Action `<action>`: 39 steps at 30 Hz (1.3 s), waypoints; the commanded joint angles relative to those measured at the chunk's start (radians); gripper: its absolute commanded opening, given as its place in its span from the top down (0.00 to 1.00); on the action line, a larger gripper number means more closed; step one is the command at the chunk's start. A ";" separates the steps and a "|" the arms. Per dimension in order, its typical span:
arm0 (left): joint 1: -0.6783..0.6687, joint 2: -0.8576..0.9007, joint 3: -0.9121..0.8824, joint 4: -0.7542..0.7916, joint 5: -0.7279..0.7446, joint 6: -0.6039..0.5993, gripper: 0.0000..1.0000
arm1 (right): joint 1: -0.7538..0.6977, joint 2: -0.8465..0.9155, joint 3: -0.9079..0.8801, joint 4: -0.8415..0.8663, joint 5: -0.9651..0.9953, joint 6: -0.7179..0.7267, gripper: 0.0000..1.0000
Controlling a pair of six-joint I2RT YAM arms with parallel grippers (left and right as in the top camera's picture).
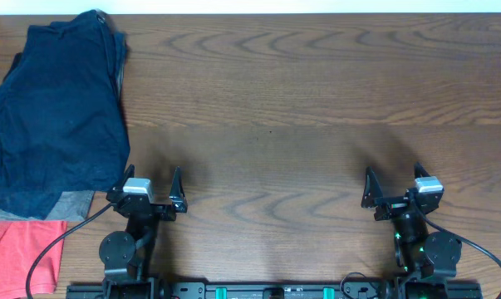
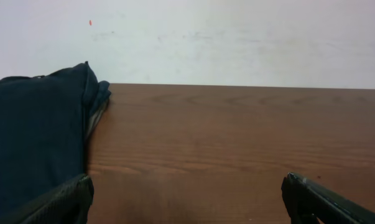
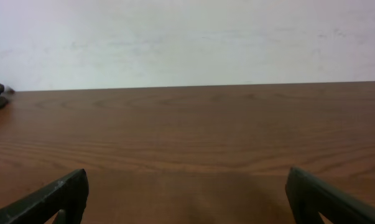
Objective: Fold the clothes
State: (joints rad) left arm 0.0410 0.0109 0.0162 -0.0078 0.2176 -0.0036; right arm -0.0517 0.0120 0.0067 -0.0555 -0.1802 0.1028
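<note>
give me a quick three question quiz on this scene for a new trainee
1. True or false: the left gripper is shut on the navy shorts.
2. Where on the table does the coral-red garment lie? A) far right edge B) near corner on the robot's left C) centre
3. Fill in: the right gripper has its jaws ___.
Key: 1 false; 2 B; 3 open.

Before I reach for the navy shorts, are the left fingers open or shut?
Open: the left fingers stand wide apart, with only bare table between them, gripping nothing.
</note>
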 commanded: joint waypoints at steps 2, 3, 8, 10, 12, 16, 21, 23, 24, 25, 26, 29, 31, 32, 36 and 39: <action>-0.005 -0.007 -0.012 -0.043 0.010 -0.009 0.02 | 0.016 -0.005 -0.001 -0.004 0.008 -0.003 0.01; -0.005 -0.007 -0.012 -0.044 0.010 -0.009 0.02 | 0.016 -0.005 -0.001 -0.005 0.008 -0.003 0.01; -0.005 -0.007 -0.012 -0.043 0.010 -0.009 0.02 | 0.016 -0.005 -0.001 -0.004 0.008 -0.003 0.01; -0.005 -0.007 -0.012 -0.044 0.010 -0.009 0.02 | 0.016 -0.005 -0.001 -0.005 0.010 -0.003 0.01; -0.005 -0.007 -0.012 -0.043 0.010 -0.009 0.02 | 0.016 -0.005 -0.001 -0.005 0.019 -0.003 0.01; -0.005 -0.007 -0.012 -0.043 0.010 -0.009 0.02 | 0.016 -0.005 -0.001 0.005 0.009 -0.002 0.01; -0.005 -0.007 -0.012 -0.043 0.010 -0.009 0.02 | 0.016 -0.004 -0.001 -0.004 -0.004 -0.002 0.01; -0.005 -0.007 -0.012 -0.043 0.010 -0.009 0.02 | 0.016 -0.003 -0.001 -0.004 -0.003 -0.003 0.01; -0.005 -0.007 -0.012 -0.043 0.010 -0.009 0.02 | 0.016 -0.003 -0.001 -0.004 -0.003 -0.003 0.01; -0.005 -0.007 -0.012 -0.043 0.010 -0.009 0.02 | 0.016 -0.003 -0.001 -0.003 -0.003 -0.003 0.01; -0.005 -0.007 -0.012 -0.043 0.010 -0.009 0.02 | 0.016 -0.003 -0.001 0.000 -0.003 -0.003 0.01; -0.005 -0.007 -0.012 -0.033 0.010 -0.009 0.02 | 0.016 -0.003 -0.001 -0.002 -0.003 -0.003 0.01; -0.005 -0.007 -0.012 -0.038 0.010 -0.009 0.02 | 0.016 -0.003 -0.001 -0.001 -0.003 -0.003 0.01; -0.005 -0.007 -0.012 -0.041 0.010 -0.009 0.02 | 0.016 -0.003 -0.001 -0.002 -0.003 -0.003 0.01; -0.005 -0.007 -0.012 -0.040 0.010 -0.009 0.02 | 0.016 -0.003 -0.001 -0.002 -0.003 -0.003 0.01; -0.005 -0.007 -0.012 -0.040 0.010 -0.009 0.02 | 0.016 -0.003 -0.001 -0.001 -0.003 -0.003 0.01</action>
State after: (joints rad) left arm 0.0406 0.0109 0.0162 -0.0071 0.2176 -0.0036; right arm -0.0517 0.0120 0.0067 -0.0547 -0.1795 0.1028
